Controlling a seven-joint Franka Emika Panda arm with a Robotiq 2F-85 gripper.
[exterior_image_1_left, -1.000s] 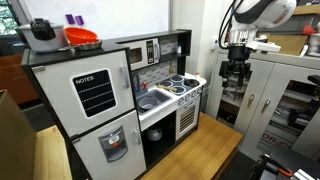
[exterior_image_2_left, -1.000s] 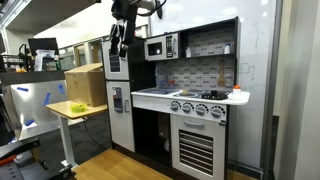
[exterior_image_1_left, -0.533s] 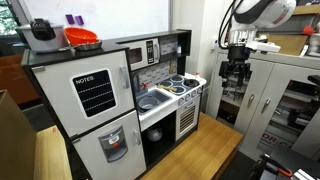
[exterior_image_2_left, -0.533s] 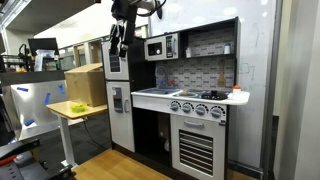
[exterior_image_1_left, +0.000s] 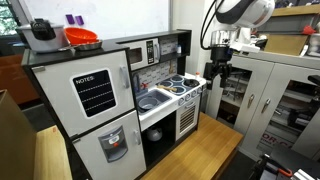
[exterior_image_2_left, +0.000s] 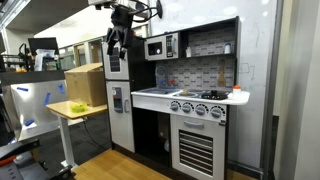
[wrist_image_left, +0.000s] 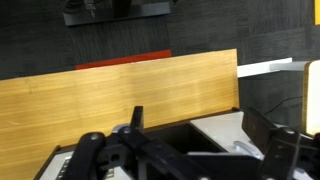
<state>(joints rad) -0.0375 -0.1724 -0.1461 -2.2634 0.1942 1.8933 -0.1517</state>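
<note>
1. The gripper hangs in the air with its fingers spread wide and nothing between them. The wrist view shows the two fingers well apart.
2. The thing nearest to it is the play kitchen. In an exterior view the gripper is in front of it, not touching.
3. The stove looks like a fixed, stiff panel of painted wood or plastic, so it probably will not lift or bend. Its burners seem flat and give little to pinch.
4. The likeliest holds are the bar handle on the oven door below the stove and the knobs along the stove front. Both are small and rigid, and probably smooth.
5. The whole kitchen seems light for its bulk and could shift under a hard pull.
6. The only writing that can be read is "NOTES", on the dark board on the upper fridge door. The microwave shows no legible label.
</note>
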